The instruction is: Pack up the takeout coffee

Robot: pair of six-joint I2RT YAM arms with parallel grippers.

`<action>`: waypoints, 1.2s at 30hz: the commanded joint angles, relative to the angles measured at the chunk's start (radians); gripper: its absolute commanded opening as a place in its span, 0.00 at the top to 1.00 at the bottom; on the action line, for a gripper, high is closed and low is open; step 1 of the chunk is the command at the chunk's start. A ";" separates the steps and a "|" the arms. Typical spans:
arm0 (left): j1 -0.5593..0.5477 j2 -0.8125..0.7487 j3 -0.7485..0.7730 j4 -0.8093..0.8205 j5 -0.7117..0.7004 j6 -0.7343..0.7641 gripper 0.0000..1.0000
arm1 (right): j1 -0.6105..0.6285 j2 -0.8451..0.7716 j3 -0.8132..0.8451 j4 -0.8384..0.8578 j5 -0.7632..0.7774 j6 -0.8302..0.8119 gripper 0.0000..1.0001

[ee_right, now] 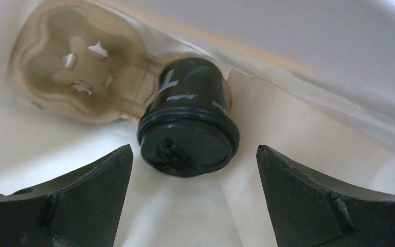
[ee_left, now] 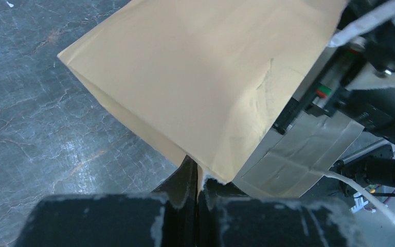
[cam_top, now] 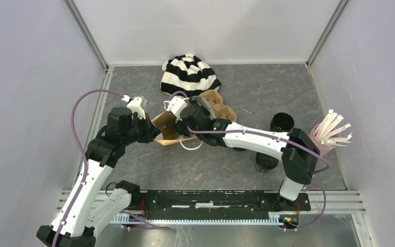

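A black coffee cup (ee_right: 187, 126) with a black lid sits in one slot of a brown moulded carrier (ee_right: 77, 67). Its lid faces my right gripper (ee_right: 194, 150). Pale walls, apparently the inside of the bag, surround them. That gripper is open, its fingers (ee_right: 92, 190) apart on either side and just short of the cup. In the top view my right gripper (cam_top: 177, 119) reaches into the mouth of the brown paper bag (cam_top: 163, 128). My left gripper (ee_left: 198, 182) is shut on the edge of the bag (ee_left: 195, 77) and shows in the top view (cam_top: 153, 133). Two more black cups (cam_top: 282, 122) (cam_top: 266, 161) stand at the right.
A black-and-white striped hat (cam_top: 189, 74) lies at the back. A brown moulded cardboard piece (cam_top: 217, 104) shows behind the right wrist. A pink cup with white sticks (cam_top: 325, 138) stands at the far right. The bag's white handle loop (cam_top: 190, 145) hangs from its rim.
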 commanded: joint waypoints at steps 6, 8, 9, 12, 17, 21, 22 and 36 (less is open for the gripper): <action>0.003 -0.034 -0.009 0.038 0.114 -0.028 0.98 | -0.028 0.066 0.006 0.142 -0.084 -0.107 0.02; 0.003 -0.038 -0.008 0.032 0.109 -0.019 0.98 | -0.032 0.095 0.022 0.135 -0.078 -0.110 0.02; 0.003 -0.039 -0.010 0.030 0.107 -0.015 0.98 | -0.033 0.106 0.024 0.141 -0.073 -0.112 0.02; 0.003 -0.034 -0.010 0.030 0.111 -0.012 0.98 | -0.046 0.137 0.031 0.149 -0.091 -0.117 0.02; 0.003 -0.019 -0.003 0.027 0.110 -0.005 0.98 | -0.057 0.173 0.053 0.141 -0.084 -0.132 0.02; 0.003 -0.012 0.000 0.025 0.107 -0.001 0.98 | -0.070 0.197 0.072 0.115 -0.144 -0.133 0.05; 0.003 -0.010 0.002 0.022 0.103 0.001 0.98 | -0.071 0.202 0.074 0.104 -0.142 -0.137 0.06; 0.004 0.048 0.085 -0.067 -0.211 -0.031 0.98 | -0.066 0.139 0.278 -0.187 -0.241 -0.050 0.02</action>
